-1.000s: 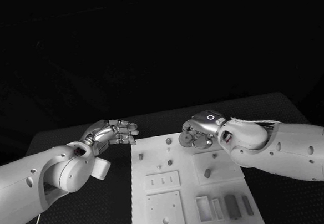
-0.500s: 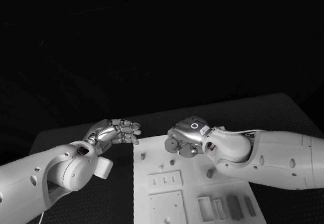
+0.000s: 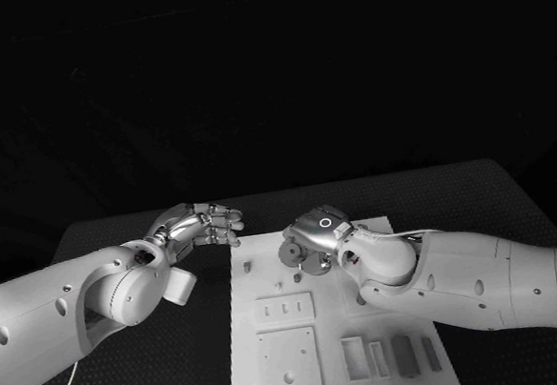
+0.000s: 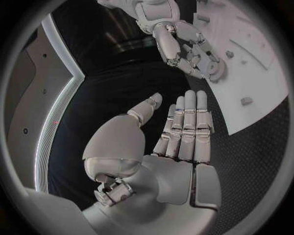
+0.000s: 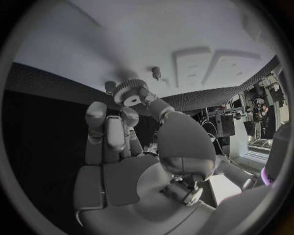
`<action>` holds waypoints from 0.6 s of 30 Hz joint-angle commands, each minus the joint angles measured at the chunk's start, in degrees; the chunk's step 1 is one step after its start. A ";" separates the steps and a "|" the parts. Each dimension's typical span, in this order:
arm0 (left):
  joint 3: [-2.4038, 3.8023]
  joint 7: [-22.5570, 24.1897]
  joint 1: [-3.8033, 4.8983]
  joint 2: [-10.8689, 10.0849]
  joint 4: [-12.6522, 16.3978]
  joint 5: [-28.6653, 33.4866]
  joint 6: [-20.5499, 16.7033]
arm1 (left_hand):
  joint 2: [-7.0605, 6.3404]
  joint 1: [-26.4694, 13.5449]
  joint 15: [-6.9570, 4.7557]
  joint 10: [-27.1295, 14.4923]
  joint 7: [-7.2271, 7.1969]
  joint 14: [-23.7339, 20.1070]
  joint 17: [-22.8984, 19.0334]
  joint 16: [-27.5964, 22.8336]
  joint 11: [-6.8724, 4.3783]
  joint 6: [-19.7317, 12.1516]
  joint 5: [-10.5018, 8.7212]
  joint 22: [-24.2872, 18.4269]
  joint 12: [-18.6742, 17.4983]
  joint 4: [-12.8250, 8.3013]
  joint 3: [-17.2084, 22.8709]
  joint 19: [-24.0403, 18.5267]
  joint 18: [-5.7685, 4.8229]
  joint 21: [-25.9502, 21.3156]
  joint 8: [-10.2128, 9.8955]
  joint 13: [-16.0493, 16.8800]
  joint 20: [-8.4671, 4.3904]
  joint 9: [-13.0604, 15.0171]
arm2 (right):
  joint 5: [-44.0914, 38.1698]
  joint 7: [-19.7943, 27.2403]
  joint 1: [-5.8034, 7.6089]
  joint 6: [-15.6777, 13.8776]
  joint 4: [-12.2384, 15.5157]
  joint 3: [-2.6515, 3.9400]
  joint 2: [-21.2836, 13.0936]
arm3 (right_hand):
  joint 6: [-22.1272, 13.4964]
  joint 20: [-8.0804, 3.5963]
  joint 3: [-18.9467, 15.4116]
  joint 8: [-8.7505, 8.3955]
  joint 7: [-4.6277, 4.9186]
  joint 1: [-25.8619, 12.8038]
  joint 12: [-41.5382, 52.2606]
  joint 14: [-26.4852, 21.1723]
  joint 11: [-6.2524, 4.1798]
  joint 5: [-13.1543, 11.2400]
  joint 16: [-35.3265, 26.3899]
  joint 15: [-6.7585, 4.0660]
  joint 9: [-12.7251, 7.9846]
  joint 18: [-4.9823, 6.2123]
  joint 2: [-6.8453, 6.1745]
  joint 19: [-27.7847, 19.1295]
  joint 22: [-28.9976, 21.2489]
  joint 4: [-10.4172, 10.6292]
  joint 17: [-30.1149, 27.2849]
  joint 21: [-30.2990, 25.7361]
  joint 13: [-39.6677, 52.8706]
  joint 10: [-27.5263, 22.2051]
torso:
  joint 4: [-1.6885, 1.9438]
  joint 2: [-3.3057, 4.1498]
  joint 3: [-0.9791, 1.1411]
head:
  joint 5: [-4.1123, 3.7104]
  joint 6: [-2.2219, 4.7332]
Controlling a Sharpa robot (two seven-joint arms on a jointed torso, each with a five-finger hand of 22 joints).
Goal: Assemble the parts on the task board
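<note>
Near the middle of the head view, the right hand (image 3: 310, 243) pinched a small gear (image 5: 130, 91) between its fingertips (image 5: 136, 113) and held it over the far end of the white board (image 3: 329, 340), close above a short peg (image 5: 156, 72), probably so the bore could drop onto it; whether they touched was unclear. At the board's left edge the left hand (image 3: 200, 228) gripped nothing, fingers straight and close together, seemingly parked clear. Other pegs and blocks (image 3: 400, 352) stood in the board nearer the bottom of the frame.
</note>
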 commanded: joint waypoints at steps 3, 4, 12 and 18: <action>0.05 0.50 0.18 0.31 0.00 -0.15 0.84 | -0.02 -0.37 -0.03 0.16 0.39 0.54 0.09 -0.41 0.08 0.11 -0.25 0.06 -0.39 0.06 0.07 0.10 0.95 -0.27 -0.22 0.07 -0.38 -0.08 | -0.56 0.16 -0.18 0.08 -1.26 -0.08 0.94 | 5.36 -0.19 0.24 0.84 -0.55 0.24 -0.25 0.13 0.02 0.13 0.24 -0.25 1.05 3.96 -0.12 0.14 0.89 0.22 0.00 0.23 -0.11 0.50 | 0.01 0.00 -0.02 | 0.13 -0.03; 0.05 0.49 0.18 0.32 0.00 -0.15 0.84 | -0.02 -0.37 -0.03 0.16 0.39 0.54 0.10 -0.42 0.08 0.11 -0.25 0.06 -0.40 0.06 0.07 0.10 0.95 -0.27 -0.22 0.07 -0.38 -0.08 | -0.56 0.18 -0.21 0.08 -1.54 -0.16 1.09 | 5.36 -0.19 0.24 0.84 -0.55 0.24 -0.25 0.13 0.02 0.13 0.24 -0.25 1.05 3.96 -0.12 0.14 0.89 0.22 -0.01 0.23 -0.11 0.50 | 0.05 0.01 -0.03 | 0.11 -0.07; 0.05 0.47 0.18 0.29 -0.08 -0.15 0.86 | -0.03 -0.40 -0.03 0.17 0.39 0.55 0.13 -0.46 0.08 0.09 -0.25 0.07 -0.44 0.06 0.07 0.10 0.94 -0.29 -0.23 0.08 -0.38 -0.09 | -0.88 0.19 -0.41 -0.21 -2.35 -0.39 1.50 | 5.26 -0.20 0.29 0.75 -0.52 0.26 -0.29 0.11 0.04 0.13 0.22 -0.24 1.03 3.96 -0.13 0.17 0.87 0.23 -0.07 0.21 -0.14 0.53 | -0.08 -0.02 0.02 | 0.31 -0.02; 0.05 0.42 0.18 0.37 -0.11 -0.15 0.95 | -0.04 -0.43 -0.03 0.18 0.40 0.55 0.15 -0.48 0.09 0.09 -0.26 0.07 -0.47 0.06 0.06 0.11 0.94 -0.31 -0.24 0.08 -0.38 -0.09 | -0.60 0.50 -0.41 0.42 -2.40 -0.41 1.84 | 5.18 -0.20 0.31 0.69 -0.50 0.25 -0.31 0.08 0.06 0.13 0.20 -0.23 1.02 3.96 -0.14 0.19 0.87 0.23 -0.15 0.19 -0.16 0.55 | -0.15 -0.02 0.05 | 0.41 -0.05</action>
